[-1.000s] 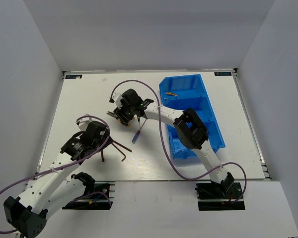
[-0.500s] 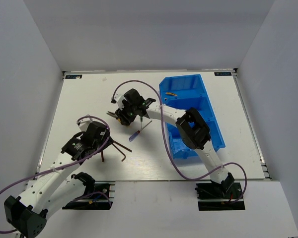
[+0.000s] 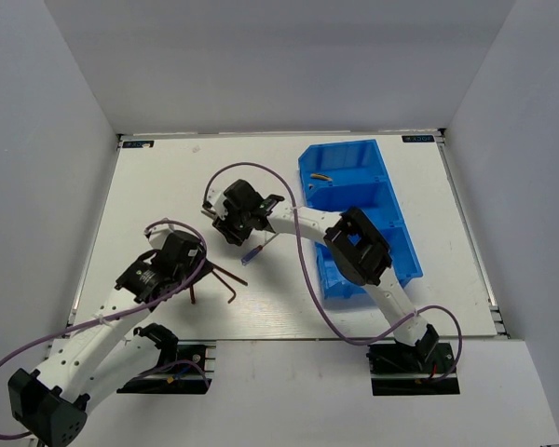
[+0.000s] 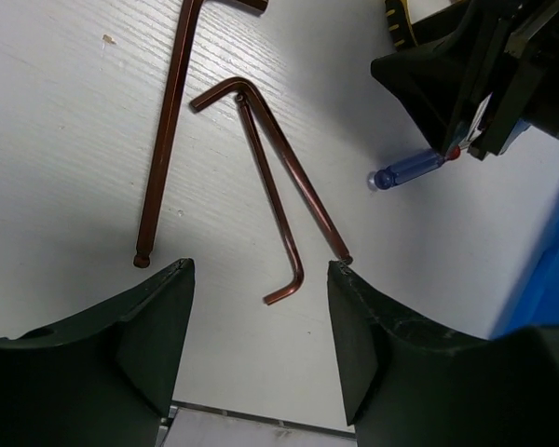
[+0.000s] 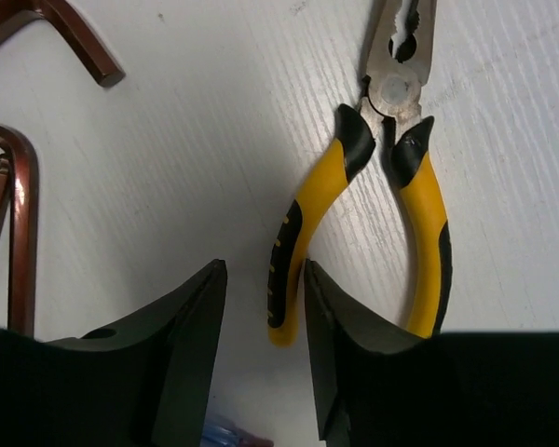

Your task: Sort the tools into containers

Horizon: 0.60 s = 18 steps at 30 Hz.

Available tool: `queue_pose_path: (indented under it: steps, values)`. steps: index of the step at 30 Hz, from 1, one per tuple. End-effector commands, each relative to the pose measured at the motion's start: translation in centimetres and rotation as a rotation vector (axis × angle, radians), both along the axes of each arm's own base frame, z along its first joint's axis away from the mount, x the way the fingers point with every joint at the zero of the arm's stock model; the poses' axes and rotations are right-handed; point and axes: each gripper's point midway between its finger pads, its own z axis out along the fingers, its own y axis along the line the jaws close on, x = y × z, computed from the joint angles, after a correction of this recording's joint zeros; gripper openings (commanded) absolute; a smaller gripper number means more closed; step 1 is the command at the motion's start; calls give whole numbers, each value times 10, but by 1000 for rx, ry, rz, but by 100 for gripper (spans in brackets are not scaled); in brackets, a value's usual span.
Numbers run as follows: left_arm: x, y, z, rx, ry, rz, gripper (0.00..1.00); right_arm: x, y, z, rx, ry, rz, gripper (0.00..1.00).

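The right end effector (image 5: 261,277), narrowly parted and empty, is hovering over stiff, probably weighty pliers (image 5: 421,200), likely best gripped across the handles near the pivot.

No legible text: the two small blue stickers (image 3: 137,143) (image 3: 417,139) at the table's (image 3: 168,177) far corners have print too small to read, and the white lettering on the black housing (image 4: 552,110) is cut off.

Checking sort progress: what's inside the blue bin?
One small tool in the far compartment of the bin. The right arm covers much of the other two.
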Motion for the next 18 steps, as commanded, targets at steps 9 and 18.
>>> queue_pose_path:
  steps: [9, 18]
  values:
    - [-4, 16, -32, 93, 82, 77, 69, 4, -6, 2, -20, 3, -2, 0]
    - [7, 37, -45, 259, 137, 141, 76, 19, -5, 104, 182, 51, 21, 0]
